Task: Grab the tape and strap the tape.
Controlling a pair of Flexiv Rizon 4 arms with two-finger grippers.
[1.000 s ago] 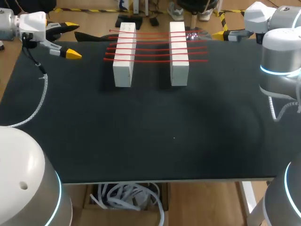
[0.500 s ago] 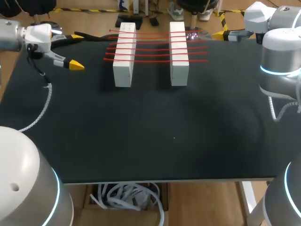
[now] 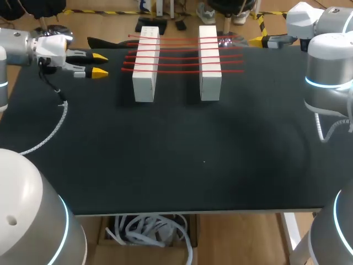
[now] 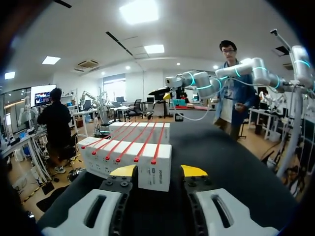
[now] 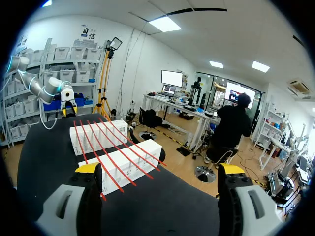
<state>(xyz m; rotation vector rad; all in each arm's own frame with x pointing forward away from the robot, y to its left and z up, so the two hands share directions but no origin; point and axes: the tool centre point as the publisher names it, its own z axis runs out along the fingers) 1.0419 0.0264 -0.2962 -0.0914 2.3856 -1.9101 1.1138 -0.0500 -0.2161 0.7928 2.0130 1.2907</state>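
Two long white blocks, left (image 3: 145,63) and right (image 3: 209,61), stand side by side at the back of the black table. Several red tape strips (image 3: 176,55) run across both. My left gripper (image 3: 100,64) hovers just left of the left block, apart from it, its yellow fingers a narrow gap apart with nothing between them. In the left wrist view the gripper (image 4: 158,170) faces the block's end (image 4: 154,169), with the red strips (image 4: 133,142) running away from it. My right gripper (image 3: 258,40) hangs open at the back right; in its wrist view the gripper (image 5: 160,169) looks over both blocks (image 5: 120,164).
The black table mat (image 3: 182,165) stretches wide in front of the blocks. A white cable (image 3: 52,121) from my left arm lies over the mat's left side. Something small and shiny (image 3: 228,40) sits behind the right block.
My left gripper has moved right toward the left block and its fingers have come much closer together. The right arm has not moved.
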